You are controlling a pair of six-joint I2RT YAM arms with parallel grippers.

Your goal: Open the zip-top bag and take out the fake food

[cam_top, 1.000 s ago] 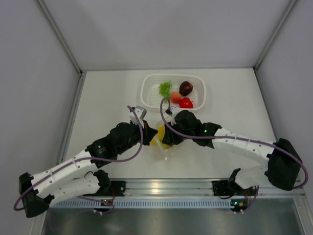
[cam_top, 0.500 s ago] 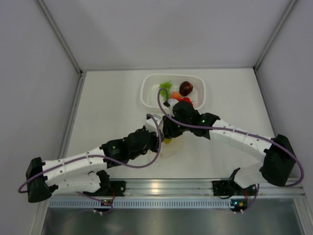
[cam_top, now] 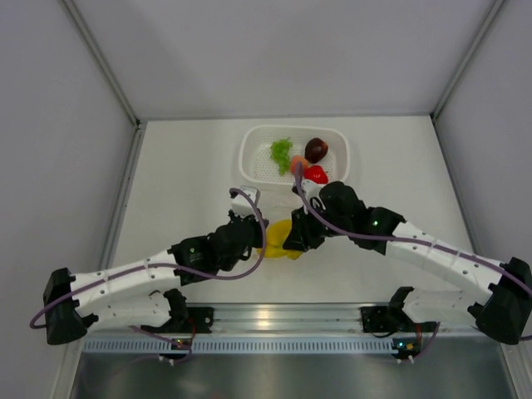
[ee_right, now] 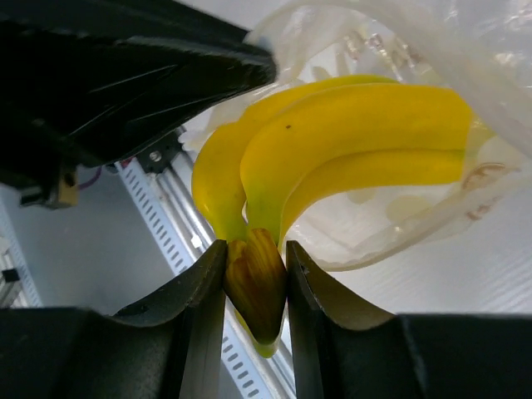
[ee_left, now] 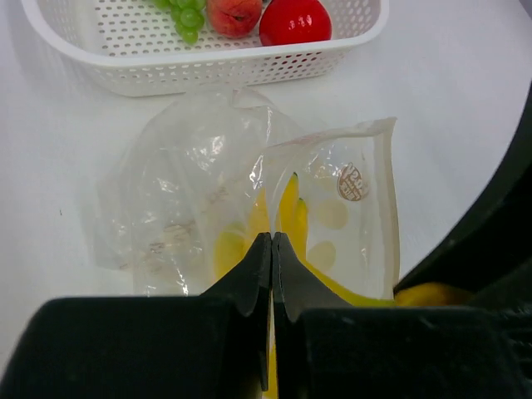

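The clear zip-top bag (ee_left: 208,183) hangs crumpled above the table in front of the basket, its mouth open; it also shows in the right wrist view (ee_right: 432,50). My left gripper (ee_left: 273,241) is shut on an edge of the bag. My right gripper (ee_right: 255,274) is shut on the brown stem of the yellow banana bunch (ee_right: 349,133), which is partly out of the bag's mouth. From above the banana bunch (cam_top: 278,237) shows between the two grippers. The green grapes (cam_top: 281,150), dark maroon fruit (cam_top: 315,149), red tomato (cam_top: 316,174) and orange-peach fruit (cam_top: 297,163) lie in the basket.
The white perforated basket (cam_top: 253,154) stands just behind the grippers, and shows in the left wrist view (ee_left: 208,71). Grey walls enclose the table on the left, back and right. A metal rail (cam_top: 274,316) runs along the near edge.
My right gripper has moved up with the banana bunch, drawing it out of the bag. My left gripper has shifted slightly and keeps hold of the bag.
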